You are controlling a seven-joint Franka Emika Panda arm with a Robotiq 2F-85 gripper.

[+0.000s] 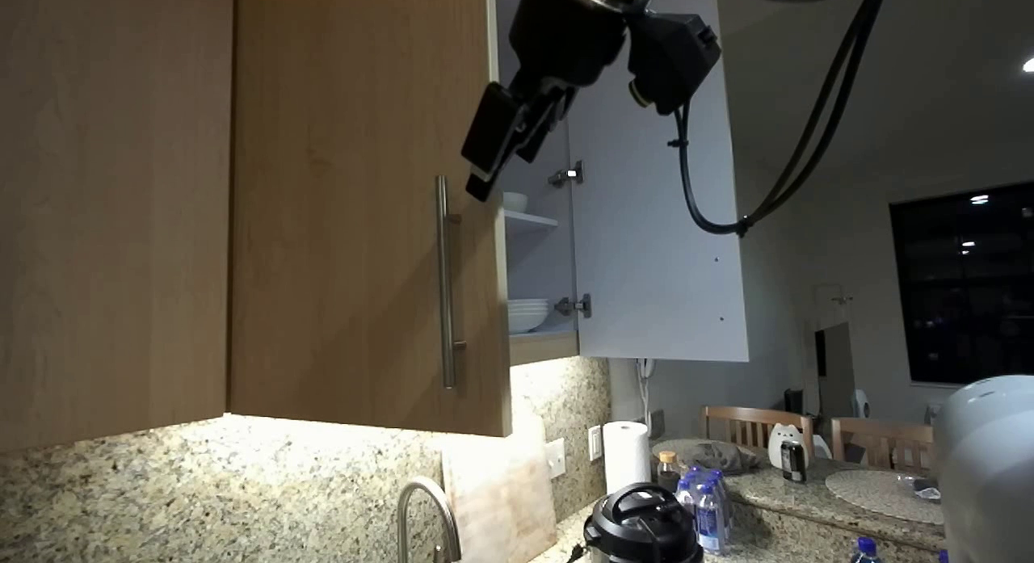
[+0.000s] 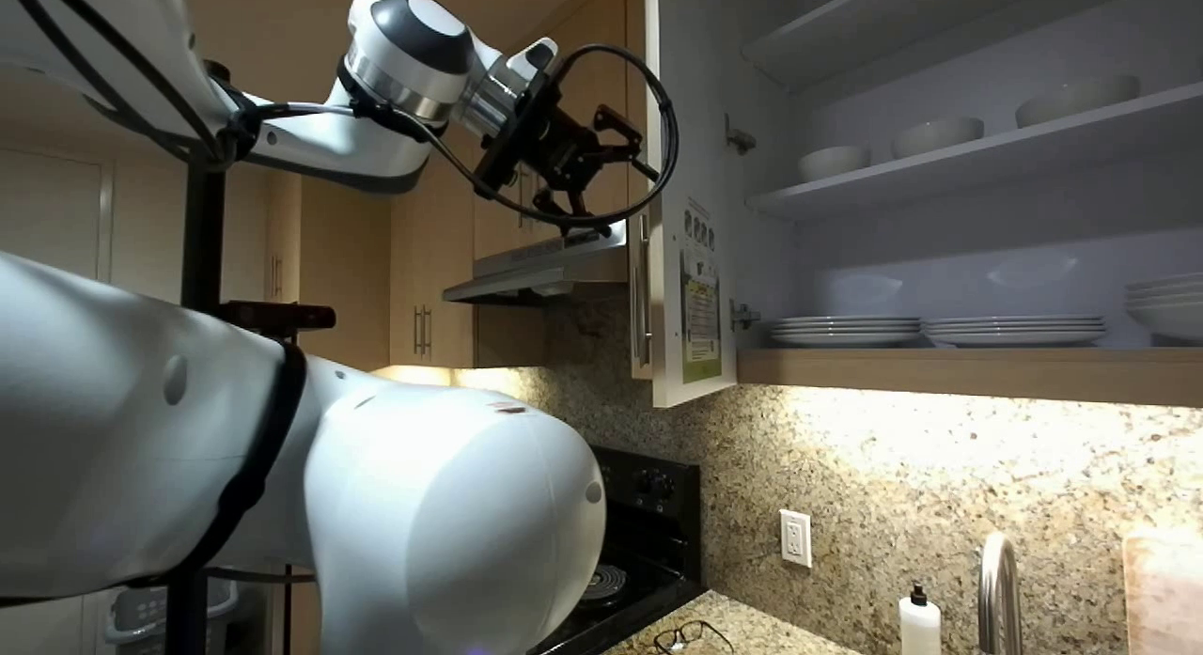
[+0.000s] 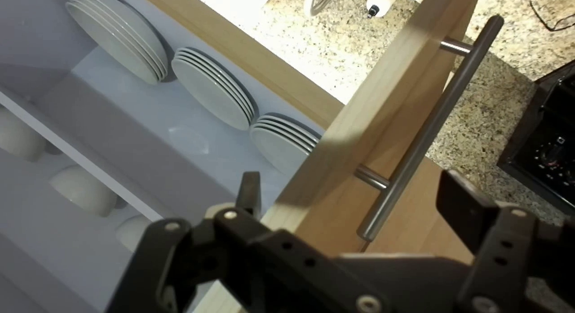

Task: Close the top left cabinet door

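Top left cabinet door is standing swung out from its cabinet, its long axis running upright, and only one arm is standing near it. Through the wrist view I'm seeing stacks of plates sitting well to the left, inside the cabinet. Next, further right, a finger of the gripper is hanging on that inner side. Then the door's free edge is slanting through the middle, with the bar handle lying nearly parallel beside it and its upper end pointing back toward the gripper. Past the handle a second finger is hanging on the outer face's side, with the dark stove showing at the far right. So the gripper, close by the door, is standing wide, gripping nothing that I'm seeing, and the door is appearing between its fingers; nothing is showing me whether either one is touching wood. To my eye, closing is depending on that outer finger pressing the handle face leftward in the wrist view, toward the plates.
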